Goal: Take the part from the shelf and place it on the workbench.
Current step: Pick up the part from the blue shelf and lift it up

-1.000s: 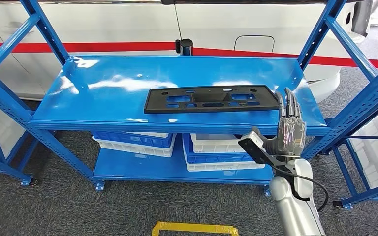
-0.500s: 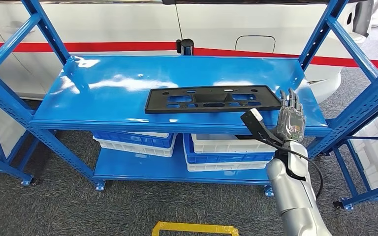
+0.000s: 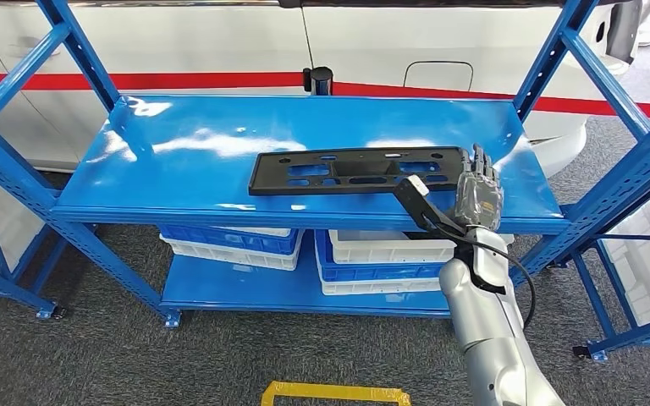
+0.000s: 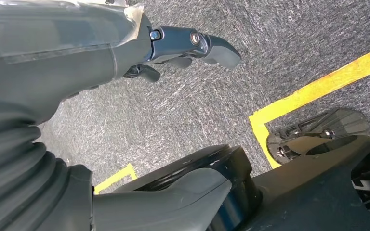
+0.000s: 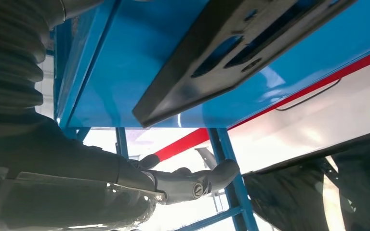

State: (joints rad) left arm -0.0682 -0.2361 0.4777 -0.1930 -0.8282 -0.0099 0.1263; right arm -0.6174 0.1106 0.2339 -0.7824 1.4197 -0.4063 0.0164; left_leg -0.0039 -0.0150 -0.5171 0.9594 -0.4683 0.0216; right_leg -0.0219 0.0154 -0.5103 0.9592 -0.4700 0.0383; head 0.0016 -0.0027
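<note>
A flat black plastic part (image 3: 364,169) with several cut-outs lies on the blue shelf's upper board (image 3: 203,144), toward its right front. My right hand (image 3: 476,193) is raised at the part's right end, fingers straight and apart, holding nothing. In the right wrist view the part (image 5: 231,53) lies close beside that hand's fingers (image 5: 192,180), apart from them. My left hand (image 4: 183,45) hangs over the grey carpet, fingers loosely extended and empty.
The shelf's blue uprights (image 3: 559,51) stand close on the right of my arm. Blue and white bins (image 3: 372,258) sit on the lower board. Yellow tape (image 3: 334,393) marks the carpet. A white vehicle with a red stripe (image 3: 220,80) stands behind the shelf.
My right hand has risen and moved left and forward, from the shelf's front edge, where its fingers were already by the part's right end. The part has not moved.
</note>
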